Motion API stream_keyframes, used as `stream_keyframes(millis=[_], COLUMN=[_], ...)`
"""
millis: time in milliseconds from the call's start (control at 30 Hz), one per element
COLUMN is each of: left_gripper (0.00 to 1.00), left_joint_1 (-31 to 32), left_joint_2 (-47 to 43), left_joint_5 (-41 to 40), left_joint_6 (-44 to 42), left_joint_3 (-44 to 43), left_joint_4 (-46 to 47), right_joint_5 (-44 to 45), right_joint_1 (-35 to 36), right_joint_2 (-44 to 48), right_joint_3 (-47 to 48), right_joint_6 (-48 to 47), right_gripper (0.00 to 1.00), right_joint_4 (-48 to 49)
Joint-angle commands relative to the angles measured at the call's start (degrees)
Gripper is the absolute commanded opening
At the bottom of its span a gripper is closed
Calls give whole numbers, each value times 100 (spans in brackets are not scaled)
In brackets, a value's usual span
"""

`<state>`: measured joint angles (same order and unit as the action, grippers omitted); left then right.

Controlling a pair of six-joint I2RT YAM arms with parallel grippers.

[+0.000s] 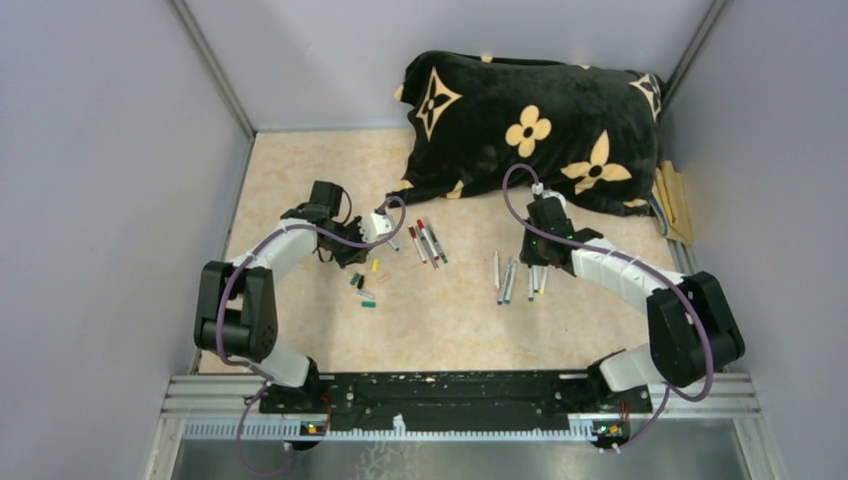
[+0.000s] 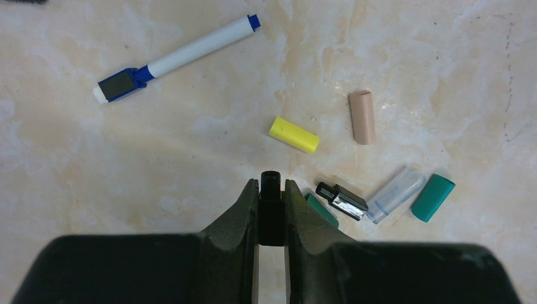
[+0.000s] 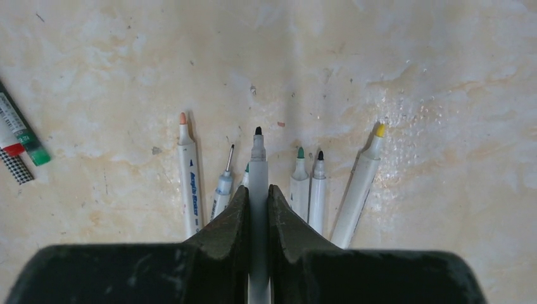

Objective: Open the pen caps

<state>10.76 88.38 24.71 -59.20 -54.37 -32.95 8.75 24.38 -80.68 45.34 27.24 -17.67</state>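
My left gripper [image 2: 271,185] is shut on a short black pen cap [image 2: 270,209], held just above the table. Around it lie loose pen caps: yellow [image 2: 293,134], beige [image 2: 362,117], clear [image 2: 395,194], teal [image 2: 433,197], a black one with a silver band [image 2: 342,200]. My right gripper [image 3: 258,190] is shut on a grey-barrelled pen [image 3: 258,158] whose black tip is bare. It hangs over a row of uncapped pens, from orange-tipped [image 3: 189,183] to yellow-tipped [image 3: 358,187]. In the top view the grippers [image 1: 352,255] [image 1: 540,262] are apart.
A white marker with a blue cap [image 2: 177,58] lies beyond the loose caps. Four capped pens [image 1: 428,242] lie mid-table between the arms. The black flower-patterned pillow [image 1: 530,130] fills the back right, with grey walls close on both sides.
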Motion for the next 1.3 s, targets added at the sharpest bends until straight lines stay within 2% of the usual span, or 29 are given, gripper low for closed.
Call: stream_keyframes(millis=[0, 300, 400, 567, 700, 767, 900, 933, 967, 1000, 1033, 1267], left_gripper=[15, 39, 41, 43, 45, 50, 55, 58, 68, 91, 98, 99], left_joint_1=[-108, -136, -136, -136, -259, -377, -616, -645, -666, -686, -696, -789], left_joint_2=[219, 340, 394, 360, 233, 183, 51, 12, -26, -65, -102, -522], left_joint_5=[6, 132, 184, 414, 853, 1084, 1408, 1413, 1402, 1378, 1348, 1326], left_joint_6=[131, 166, 179, 274, 422, 488, 625, 673, 731, 788, 853, 1244], left_joint_3=[81, 30, -48, -307, -763, -1017, -1407, -1454, -1504, -1550, -1622, -2148], left_joint_4=[141, 72, -33, -317, -747, -980, -1397, -1463, -1516, -1566, -1645, -2173], right_joint_5=[49, -110, -155, -217, -295, -357, -388, -373, -363, -358, -367, -595], right_joint_1=[-39, -43, -39, -39, -26, 13, 396, 532, 685, 822, 972, 1516], right_joint_2=[-161, -316, -318, -188, 70, 108, -328, -513, -714, -931, -1149, -2494], right_joint_3=[-2, -104, -96, -17, 229, 410, 993, 1232, 1423, 1612, 1802, 2908], right_joint_6=[13, 5, -10, -15, -68, -199, -486, -569, -643, -722, -788, -944], right_gripper=[9, 23, 27, 27, 28, 32, 36, 36, 35, 35, 35, 30], right_joint_4=[283, 405, 396, 351, 344, 426, 528, 536, 555, 581, 600, 702])
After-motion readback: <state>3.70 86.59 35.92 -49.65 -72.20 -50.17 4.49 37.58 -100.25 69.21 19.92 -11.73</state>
